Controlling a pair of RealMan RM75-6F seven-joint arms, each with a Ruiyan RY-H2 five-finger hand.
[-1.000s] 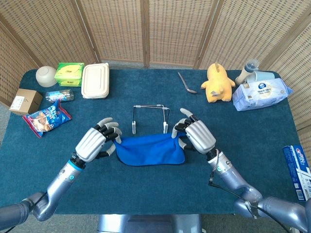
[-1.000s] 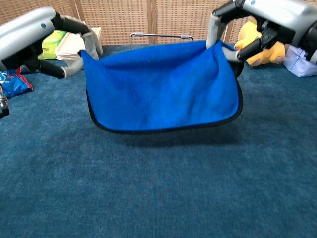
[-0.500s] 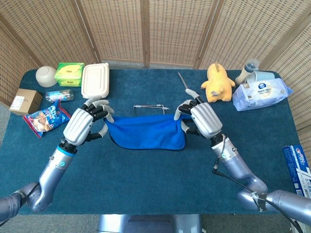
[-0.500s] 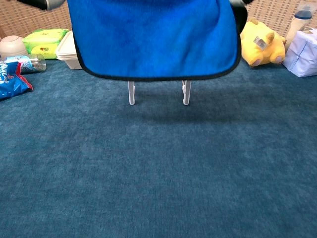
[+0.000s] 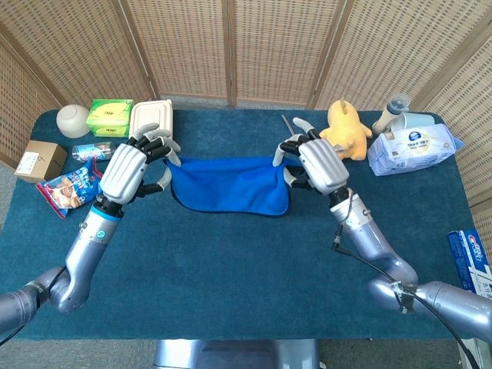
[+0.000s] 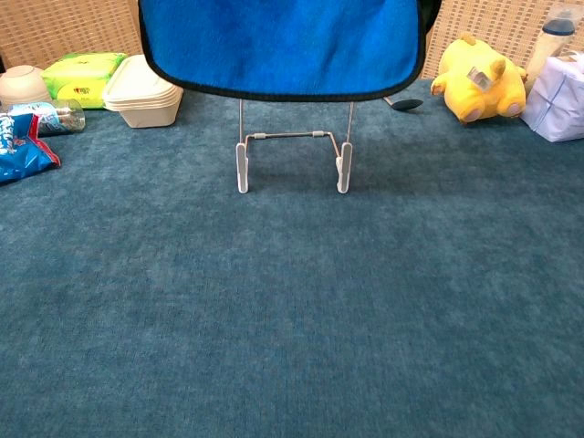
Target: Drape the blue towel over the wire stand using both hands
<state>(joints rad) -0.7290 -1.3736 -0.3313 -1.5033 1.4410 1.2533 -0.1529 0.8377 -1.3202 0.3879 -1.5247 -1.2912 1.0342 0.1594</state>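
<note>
The blue towel (image 5: 229, 187) is off the desk (image 5: 246, 284) and hangs stretched between the two hands. The left hand (image 5: 129, 171) has its fingers (image 5: 157, 144) closed on one top corner, and the right hand (image 5: 317, 163) pinches the other with its fingers (image 5: 288, 146). In the chest view the hem hangs in front of the upper part of the wire stand (image 6: 293, 157), whose feet and lower crossbar show below it. Lifting looks finished. What remains, by my reading, is carrying the cloth over the stand's top bar, lowering it and letting go.
</note>
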